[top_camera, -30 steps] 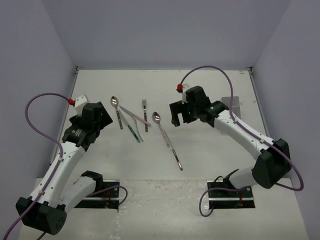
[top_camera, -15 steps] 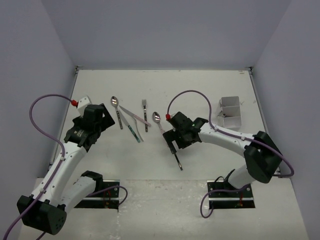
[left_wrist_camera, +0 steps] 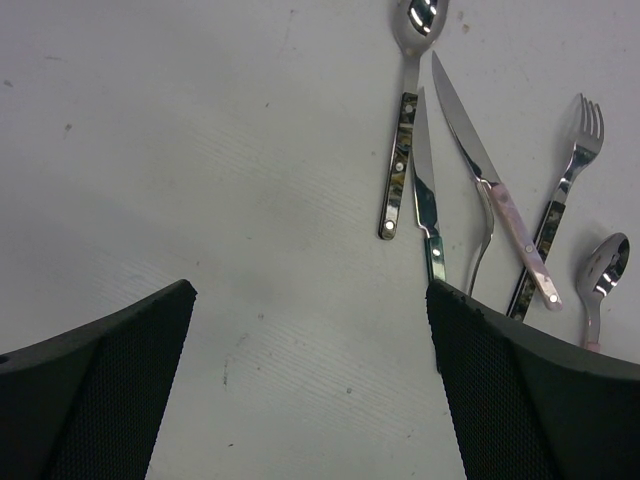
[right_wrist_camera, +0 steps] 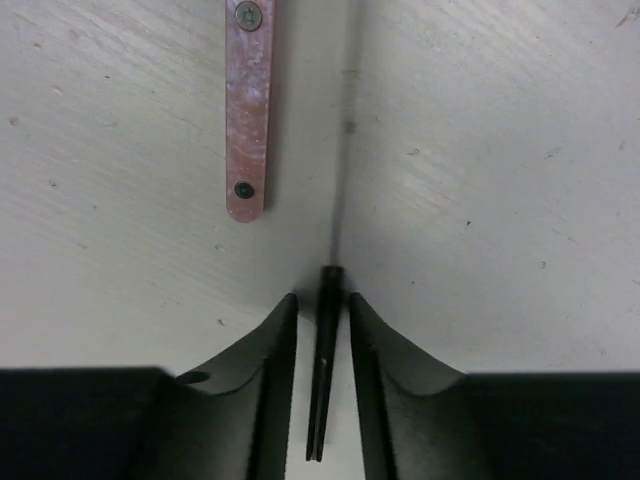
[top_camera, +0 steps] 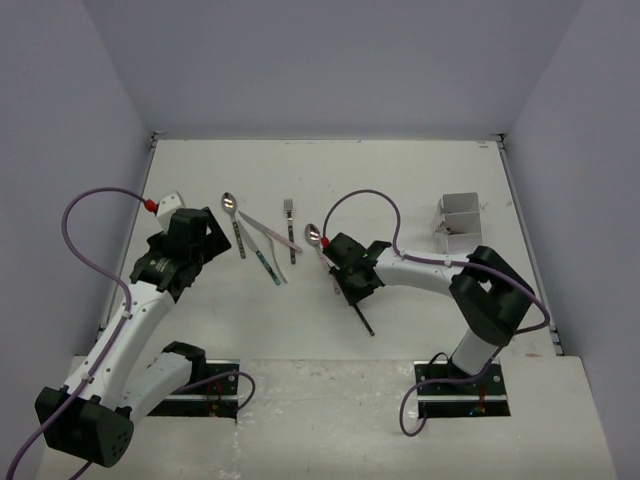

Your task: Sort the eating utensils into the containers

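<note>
1. The right gripper (right_wrist_camera: 322, 298) is down low on the desk (top_camera: 400, 170), roughly in the middle, just right of the utensil spread.
2. Its jaws are pulled in narrow around a dark-handled utensil (right_wrist_camera: 320, 380). The handle runs edge-on right between them, with a thin sliver of gap on each side, so they're close but not clamped on it from what I can see.
3. In the top view the end of that dark handle pokes out from under the gripper on the near side.
4. The pink-handled spoon (right_wrist_camera: 247, 110) lies just beside it, flat on the desk, outside the jaws.
5. The left gripper (left_wrist_camera: 310, 290) hangs over bare desk to the left of the group, jaws wide apart and nothing between them.
6. Ahead of it on the desk: a dark-handled spoon (left_wrist_camera: 405, 150), a teal-handled knife (left_wrist_camera: 425, 200) just beside that, a pink-handled knife (left_wrist_camera: 480, 170) lying slantwise, and a fork (left_wrist_camera: 570, 170) further right.
7. The containers (top_camera: 460, 215) sit well off to the right near the desk's edge, two white compartments joined. Can't really tell what's inside them.
</note>
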### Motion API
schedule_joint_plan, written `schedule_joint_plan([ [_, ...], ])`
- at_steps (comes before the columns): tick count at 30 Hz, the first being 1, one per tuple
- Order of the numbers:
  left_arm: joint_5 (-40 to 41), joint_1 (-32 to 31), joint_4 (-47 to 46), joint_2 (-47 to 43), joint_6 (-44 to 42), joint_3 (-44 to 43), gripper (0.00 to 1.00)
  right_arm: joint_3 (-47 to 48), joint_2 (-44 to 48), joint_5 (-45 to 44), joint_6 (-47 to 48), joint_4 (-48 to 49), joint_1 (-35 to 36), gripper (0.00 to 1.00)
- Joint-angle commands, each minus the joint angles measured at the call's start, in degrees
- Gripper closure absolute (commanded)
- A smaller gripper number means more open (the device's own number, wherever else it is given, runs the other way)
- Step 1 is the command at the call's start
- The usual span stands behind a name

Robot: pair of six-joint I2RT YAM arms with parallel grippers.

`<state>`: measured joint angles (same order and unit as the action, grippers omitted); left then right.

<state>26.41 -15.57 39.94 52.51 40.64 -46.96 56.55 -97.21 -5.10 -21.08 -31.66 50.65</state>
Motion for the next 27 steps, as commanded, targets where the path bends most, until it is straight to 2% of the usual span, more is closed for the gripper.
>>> schedule_joint_plan([
  [1,1.3,-0.2,-1.2,-0.3,-1.6,0.0,0.0,0.2,-1.4,0.6,-2.2,2.6,0.4,0.76],
  [2,1.4,-0.2,-1.1,-0.3,-1.4,-0.1,0.0,0.0,-1.1,0.9,-2.3,2.6,0.3,0.81],
  [3,1.5,-0.2,-1.1,-0.4,-1.4,-0.1,0.0,0.0,-0.8,1.0,-2.1,2.5,0.4,0.91],
  [5,1.6,-0.2,-1.0,-0.6,-1.4,-0.2,0.0,0.1,1.0,-0.3,-1.9,1.8,0.3,1.0],
  [12,0.9,-0.2,-0.8,-1.3,-1.4,-0.5,0.0,2.5,11.7,-5.4,4.4,3.0,-0.5,1.0],
  [14,0.6,-0.2,-0.8,-1.8,-1.1,-0.2,0.0,2.8,15.0,-4.0,7.0,6.0,-2.3,1.0],
  [17,0.4,-0.2,-0.7,-2.7,-1.0,0.1,0.0,1.2,22.0,3.5,13.9,11.0,-7.1,1.0],
  [19,0.2,-0.2,-0.7,-3.5,-0.8,0.3,0.0,-2.1,27.3,14.9,17.7,14.9,-12.8,1.0],
  [22,-0.7,-0.2,-1.0,-4.0,-0.6,0.6,0.0,-6.3,32.2,25.9,23.0,24.7,-20.9,1.0],
  [24,-1.3,-0.1,-1.4,-3.9,-0.7,0.5,0.0,-7.7,34.5,29.8,25.1,34.0,-26.0,1.0],
  [25,-1.5,-0.2,-1.4,-3.7,-0.6,0.5,0.0,-9.4,37.0,35.8,27.0,40.7,-27.1,1.0],
  [27,-1.9,-0.2,-1.4,-3.7,-0.7,0.0,0.0,-10.7,38.9,38.6,35.0,44.9,-29.6,1.0],
])
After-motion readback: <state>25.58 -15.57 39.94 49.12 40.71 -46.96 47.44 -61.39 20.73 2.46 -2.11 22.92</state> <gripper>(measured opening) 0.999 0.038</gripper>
